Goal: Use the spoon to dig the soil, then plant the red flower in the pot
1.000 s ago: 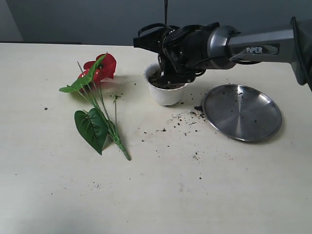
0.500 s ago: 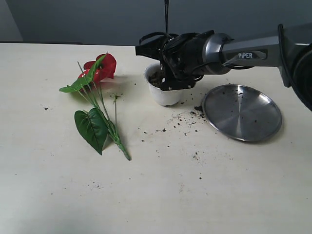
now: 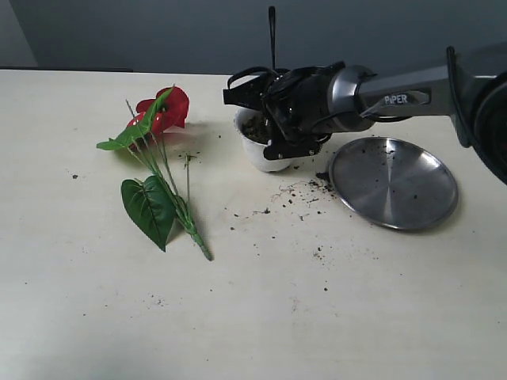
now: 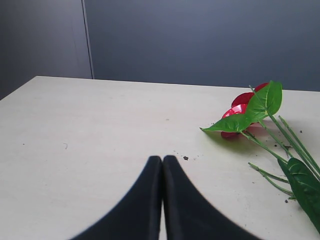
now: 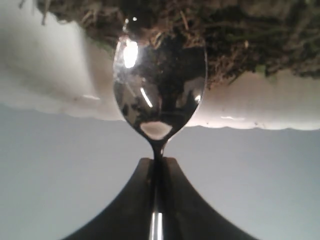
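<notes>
Right gripper [image 5: 157, 167]: jaws clamped on the slim handle of the spoon [image 5: 160, 95], with only the handle's thickness between them. The arm reaches over the pot [image 3: 268, 157]. The spoon's bowl points into the pot, its tip at the soil [image 5: 240, 30] just inside the scalloped rim. Left gripper [image 4: 162, 167]: jaws pressed together, holding nothing, above bare table [image 4: 100, 130]. The red flower [image 3: 166, 109] lies flat on the table left of the pot, apart from both grippers. A steel plate [image 3: 394, 184] sits right of the pot, and loose soil specks lie between them.
</notes>
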